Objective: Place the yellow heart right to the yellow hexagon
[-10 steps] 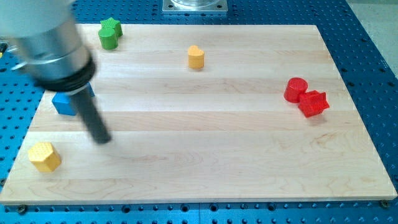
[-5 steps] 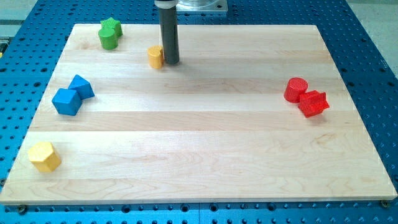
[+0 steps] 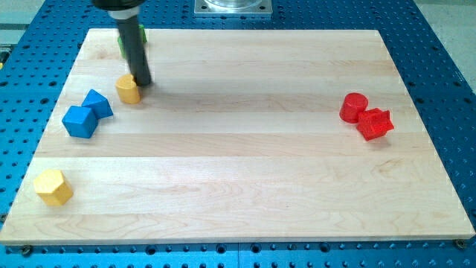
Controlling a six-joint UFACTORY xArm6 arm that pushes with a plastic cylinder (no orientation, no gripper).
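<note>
The yellow heart (image 3: 128, 89) sits on the wooden board at the view's upper left. My tip (image 3: 142, 82) touches its upper right side. The yellow hexagon (image 3: 53, 186) lies near the board's lower left corner, well below and left of the heart. The rod rises from the tip toward the view's top and covers most of the green block.
Two blue blocks (image 3: 86, 113) sit touching just left of and below the heart. A green block (image 3: 122, 46) shows partly behind the rod at the upper left. A red cylinder (image 3: 353, 106) and a red block (image 3: 374, 123) touch at the right. The board (image 3: 253, 171) lies on a blue perforated table.
My tip swung from the left side to the top middle, then pushed the yellow heart leftward and downward from the upper middle to beside the blue blocks.
</note>
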